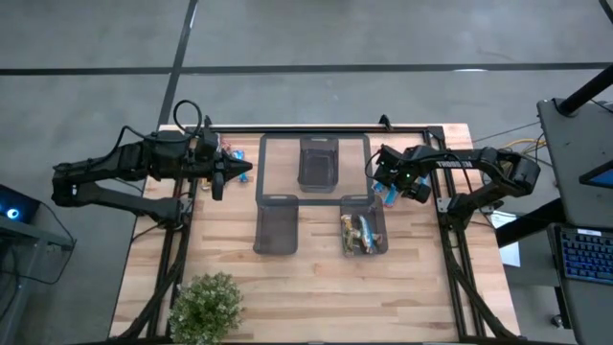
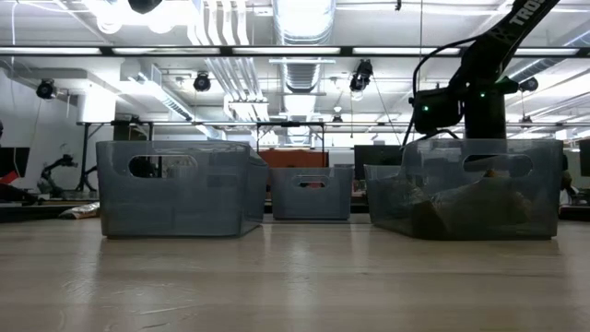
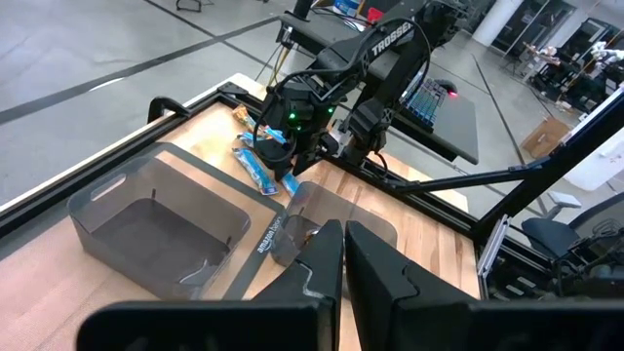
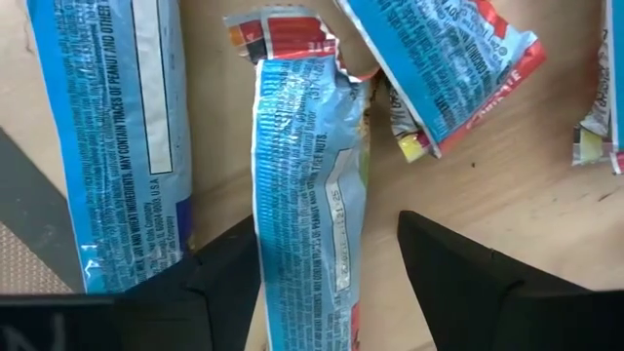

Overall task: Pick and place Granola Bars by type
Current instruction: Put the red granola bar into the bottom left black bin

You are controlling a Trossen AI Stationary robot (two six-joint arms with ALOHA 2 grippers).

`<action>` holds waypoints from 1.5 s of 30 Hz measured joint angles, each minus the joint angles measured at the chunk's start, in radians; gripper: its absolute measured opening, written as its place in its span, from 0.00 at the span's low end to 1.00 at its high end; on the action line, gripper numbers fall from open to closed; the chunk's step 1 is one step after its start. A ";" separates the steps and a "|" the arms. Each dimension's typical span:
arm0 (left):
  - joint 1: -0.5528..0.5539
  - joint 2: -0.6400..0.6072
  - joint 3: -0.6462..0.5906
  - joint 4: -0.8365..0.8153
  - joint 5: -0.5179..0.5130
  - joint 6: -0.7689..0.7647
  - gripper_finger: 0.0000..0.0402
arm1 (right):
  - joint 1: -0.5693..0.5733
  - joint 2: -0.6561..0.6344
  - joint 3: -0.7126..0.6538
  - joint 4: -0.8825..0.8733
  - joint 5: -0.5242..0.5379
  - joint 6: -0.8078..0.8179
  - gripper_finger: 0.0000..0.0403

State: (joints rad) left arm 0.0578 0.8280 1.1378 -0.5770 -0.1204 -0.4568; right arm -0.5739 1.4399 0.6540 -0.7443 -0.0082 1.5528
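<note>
Several blue foil-wrapped Granola Bars lie flat on the wooden table at the right, beside the bins. My right gripper points down over them, open. In the right wrist view its fingers stand on either side of one blue bar, which runs lengthwise between them. Another blue bar lies beside it and a third just beyond. My left gripper hangs shut and empty above the table's left part. My right gripper has one finger close against the long edge of the middle blue bar, and the other finger stands clear of it. Whether that finger touches the wrapper, I cannot tell. The bar lies flat on the table.
Three dark see-through bins stand mid-table: one at the far centre, one near left, and one near right holding several bars. A few bars lie by the left arm. A potted plant sits at the near edge.
</note>
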 joint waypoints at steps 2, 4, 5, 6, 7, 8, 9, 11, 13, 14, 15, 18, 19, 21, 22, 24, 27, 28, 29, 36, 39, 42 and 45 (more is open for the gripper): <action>0.000 0.000 0.000 0.000 0.000 0.000 0.00 | 0.000 0.000 -0.001 -0.001 0.000 0.000 0.51; 0.000 0.000 0.000 0.000 0.000 0.000 0.00 | 0.000 0.000 -0.002 -0.004 0.000 0.000 0.48; 0.000 0.000 0.000 0.000 0.000 0.000 0.00 | 0.000 0.000 -0.002 -0.005 0.000 0.000 0.46; 0.000 0.000 0.000 0.000 0.000 0.000 0.00 | 0.000 0.000 -0.002 -0.006 0.000 0.000 0.45; 0.000 0.000 0.000 0.000 0.000 0.000 0.00 | 0.000 0.000 -0.002 -0.006 0.000 0.000 0.43; 0.000 0.000 0.000 0.000 0.000 -0.001 0.00 | 0.000 0.000 -0.002 -0.007 0.000 0.000 0.41; 0.000 0.000 0.000 0.000 0.000 -0.001 0.00 | 0.000 0.000 -0.002 -0.006 0.000 0.000 0.39; 0.000 0.000 0.000 0.000 0.000 -0.001 0.00 | 0.000 0.000 -0.002 -0.005 0.000 0.000 0.35; 0.000 0.000 0.000 0.000 0.000 0.000 0.00 | 0.000 0.000 -0.002 -0.004 0.000 -0.005 0.32; 0.000 0.000 0.000 0.000 0.000 -0.001 0.00 | 0.000 0.000 -0.002 -0.003 0.000 -0.008 0.30; 0.000 0.000 0.000 0.000 0.000 -0.001 0.00 | 0.000 0.000 -0.002 -0.003 0.000 -0.008 0.28; 0.000 0.000 0.000 0.000 0.000 -0.001 0.00 | 0.000 0.000 -0.002 -0.002 0.000 -0.010 0.23; 0.000 0.000 0.000 0.000 0.000 -0.001 0.00 | 0.000 0.000 -0.002 -0.001 0.000 -0.011 0.22; 0.000 0.000 0.000 0.000 0.000 -0.008 0.00 | 0.000 0.000 -0.002 -0.001 0.000 -0.017 0.20; 0.000 0.000 0.000 0.000 0.000 -0.010 0.00 | 0.000 0.000 -0.002 -0.001 0.000 -0.020 0.18; 0.000 0.000 0.000 0.000 0.000 -0.014 0.00 | 0.000 0.000 -0.002 -0.001 0.000 -0.019 0.17; 0.000 0.000 0.000 0.000 0.000 -0.015 0.00 | 0.000 0.000 -0.002 -0.001 0.000 -0.020 0.17; 0.000 0.000 0.000 0.000 0.000 -0.015 0.00 | 0.000 -0.001 -0.002 -0.001 0.000 -0.023 0.17; 0.000 0.000 0.000 0.000 0.000 -0.015 0.00 | 0.000 -0.004 -0.002 -0.001 0.000 -0.029 0.17; 0.000 0.000 0.000 0.000 0.000 -0.015 0.00 | 0.000 -0.043 0.007 -0.004 0.000 -0.037 0.17; 0.000 0.000 0.000 0.000 0.000 -0.015 0.00 | 0.000 -0.074 0.009 -0.008 0.005 -0.038 0.15; 0.000 0.000 0.000 0.000 0.000 -0.015 0.00 | 0.000 -0.108 0.011 -0.009 0.007 -0.037 0.15; 0.000 0.000 0.000 0.000 0.000 -0.015 0.00 | 0.000 -0.148 0.011 -0.008 0.008 -0.036 0.15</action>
State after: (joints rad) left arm 0.0574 0.8280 1.1381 -0.5766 -0.1207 -0.4717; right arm -0.5735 1.2918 0.6651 -0.7525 -0.0006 1.5163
